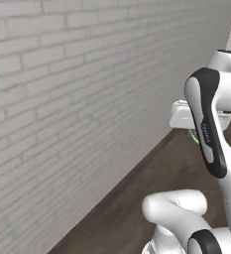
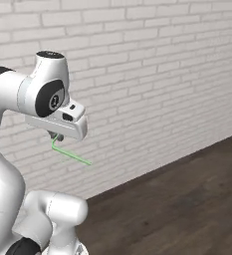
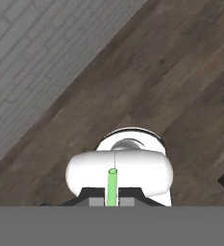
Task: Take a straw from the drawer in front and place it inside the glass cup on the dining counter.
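My gripper (image 2: 56,137) is shut on one end of the straw (image 2: 72,155), a thin light-green stick. The arm holds it raised in front of a brick wall, and the straw slants down and to the right from the fingers. In the hand view the straw (image 3: 112,185) stands up between the two fingertips, seen almost end on. From the left base view a short green piece of the straw (image 1: 194,138) shows below the white hand, behind the forearm. The drawer, the glass cup and the dining counter are out of view.
A pale grey brick wall (image 1: 62,99) runs close along the left and ahead. Dark wooden floor (image 2: 187,199) stretches below it to the right.
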